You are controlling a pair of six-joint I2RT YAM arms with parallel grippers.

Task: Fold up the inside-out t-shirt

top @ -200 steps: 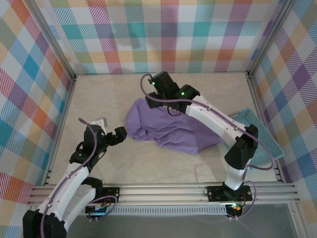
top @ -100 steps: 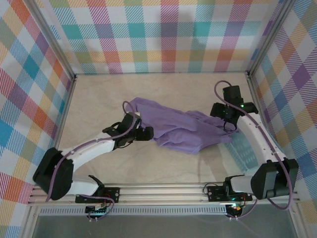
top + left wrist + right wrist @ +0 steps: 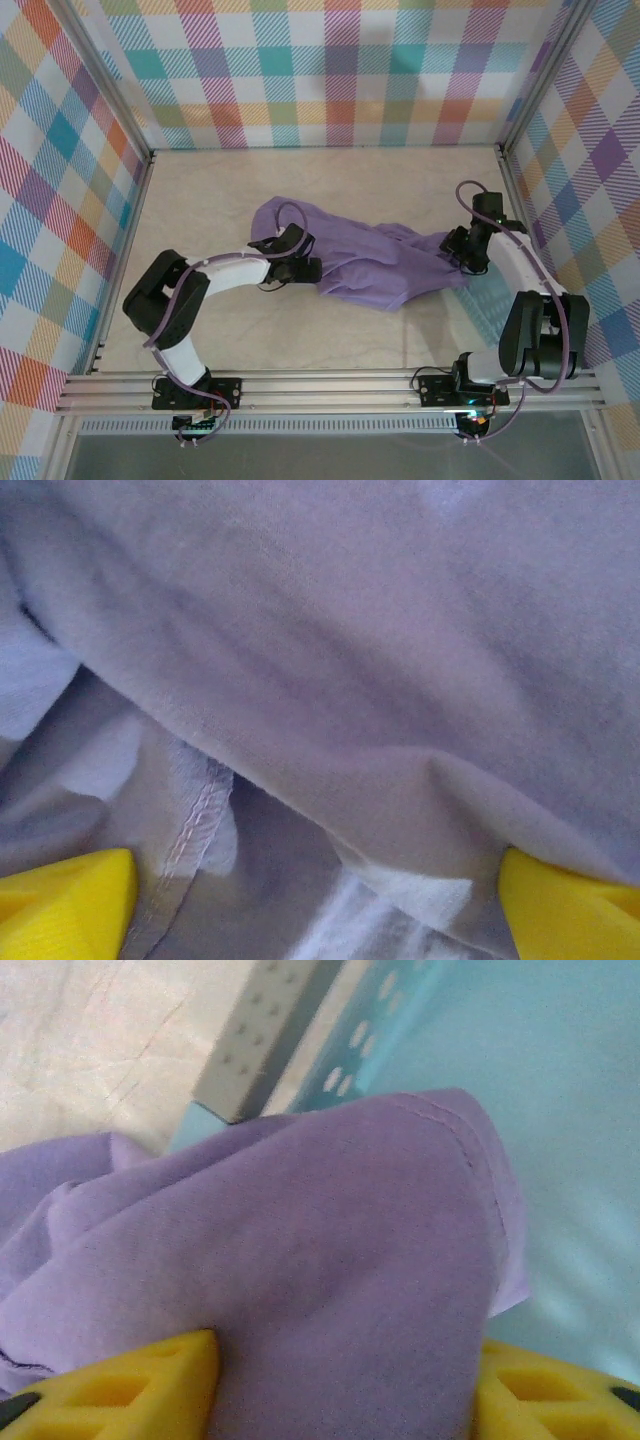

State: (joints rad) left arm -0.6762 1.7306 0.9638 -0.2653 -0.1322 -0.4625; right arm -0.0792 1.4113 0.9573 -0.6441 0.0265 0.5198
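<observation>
- My left claw [image 3: 303, 268] sits at the near-left edge of the lavender t-shirt [image 3: 375, 262], jaws wide. Cloth lies btw the yellow fingertips [image 3: 70, 900], not pinched.
- A stitched seam [image 3: 195, 830] shows there; which part of the shirt, can't tell.
- My right claw [image 3: 463, 250] is at the shirt's right end w/ cloth packed btw its tips. Clamped or just touching, can't tell.
- Shirt lies crumpled mid table [image 3: 220, 190], right end draped on the light blue basket [image 3: 540, 1080], which my right arm mostly hides from above.

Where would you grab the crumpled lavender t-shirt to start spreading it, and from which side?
Probably the stitched hem at the t-shirt's left end, coming in low from the left: that edge lies exposed, while the middle is bunched. The corner draped over the light blue basket is another free edge.
</observation>
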